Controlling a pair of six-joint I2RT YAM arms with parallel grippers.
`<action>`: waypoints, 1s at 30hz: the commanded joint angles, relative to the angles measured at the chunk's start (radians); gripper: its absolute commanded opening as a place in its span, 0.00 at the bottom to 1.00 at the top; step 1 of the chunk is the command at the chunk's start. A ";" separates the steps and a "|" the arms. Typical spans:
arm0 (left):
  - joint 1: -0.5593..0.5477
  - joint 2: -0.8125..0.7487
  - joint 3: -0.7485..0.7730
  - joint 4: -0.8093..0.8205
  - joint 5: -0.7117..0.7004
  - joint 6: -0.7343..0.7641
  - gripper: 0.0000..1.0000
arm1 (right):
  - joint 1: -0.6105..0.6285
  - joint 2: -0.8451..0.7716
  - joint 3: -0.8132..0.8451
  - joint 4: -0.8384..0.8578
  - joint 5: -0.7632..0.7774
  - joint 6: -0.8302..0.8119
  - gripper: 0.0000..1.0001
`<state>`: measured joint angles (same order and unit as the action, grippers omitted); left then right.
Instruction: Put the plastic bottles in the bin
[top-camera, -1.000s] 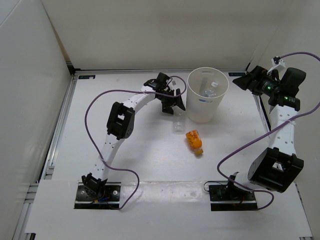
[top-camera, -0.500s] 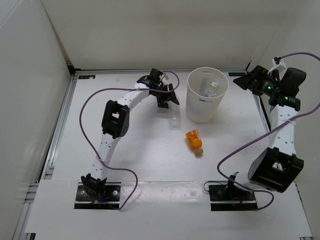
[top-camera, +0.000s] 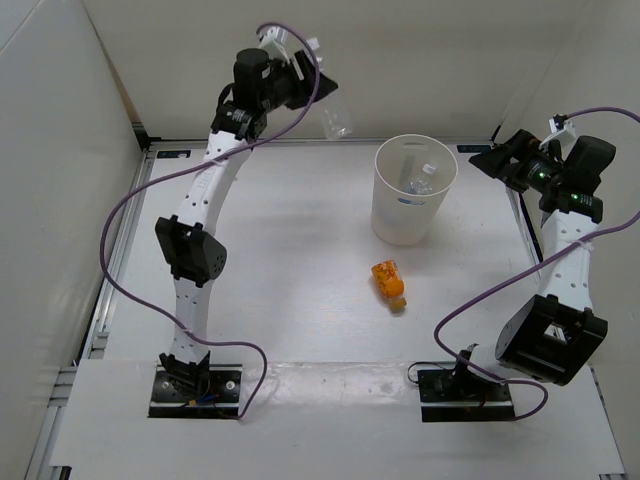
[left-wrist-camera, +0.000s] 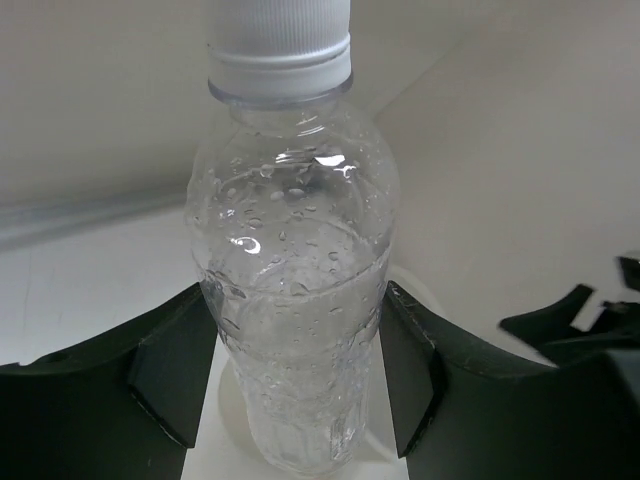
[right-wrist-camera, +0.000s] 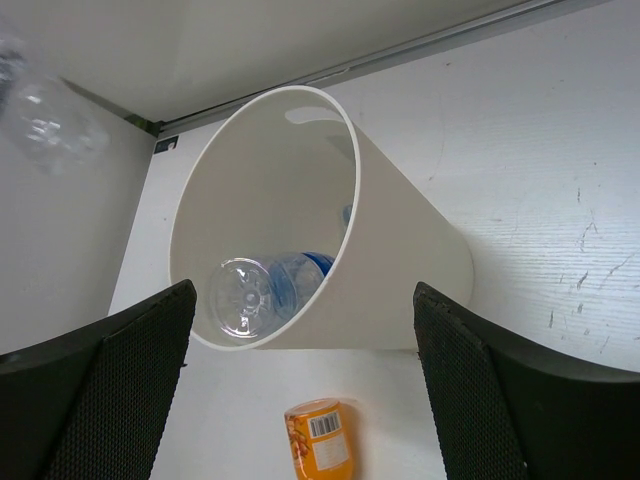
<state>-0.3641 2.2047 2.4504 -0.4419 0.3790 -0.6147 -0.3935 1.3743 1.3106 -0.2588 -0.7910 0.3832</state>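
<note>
Left jaws: closed on the plain clear bottle (left-wrist-camera: 295, 300), clamped on both flanks of the mid-body, white cap (left-wrist-camera: 280, 40) pointing up. Held high on the outstretched left arm (top-camera: 215, 170), near the back wall (top-camera: 400, 60). In the top view, left of and behind the bin (top-camera: 405, 220), not over its mouth.

Right jaws: wide open, holding nothing, parked to the right of the bin and facing it.

Inside the bin, by the right wrist view: two bottles already, a blue-labelled bottle (right-wrist-camera: 305, 272) and a second clear bottle (right-wrist-camera: 243, 295) seen end-on. Orange bottle (top-camera: 390, 284) lying on its side on the worktop (top-camera: 270, 290), in front of the bin and apart from it.

Judged stage: bringing the third bottle over for release, orange one to follow.

Risks from here:
- Letting go too early: drop outside the rim, then rolling across the worktop, possibly beyond easy reach.
- Slipping in transit: smooth, thin-walled, beaded with droplets (inside or outside, cannot tell). Grip about mid-body, but could still pivot in a fast swing.
- Squeezing harder: probably buckling the wall and squirting the bottle out.
- Dropping from this height: likely rebound off the bottles below, or a knock on the rim. Tall, light bin, so prone to tipping or shifting.
- Descending off-centre: forearm or cable (top-camera: 130, 230) clipping the rim.
</note>
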 joint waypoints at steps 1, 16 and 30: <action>-0.045 -0.045 0.074 0.143 -0.029 0.033 0.51 | -0.007 -0.020 0.006 0.043 -0.002 0.010 0.90; -0.291 0.012 0.142 0.129 -0.028 0.246 0.58 | -0.013 -0.006 -0.004 0.038 -0.005 0.006 0.90; -0.369 0.099 0.140 0.022 -0.187 0.515 0.65 | -0.042 -0.004 -0.001 0.036 -0.011 0.011 0.90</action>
<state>-0.7437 2.2948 2.5500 -0.3981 0.2478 -0.1646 -0.4240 1.3743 1.3106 -0.2592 -0.7891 0.3866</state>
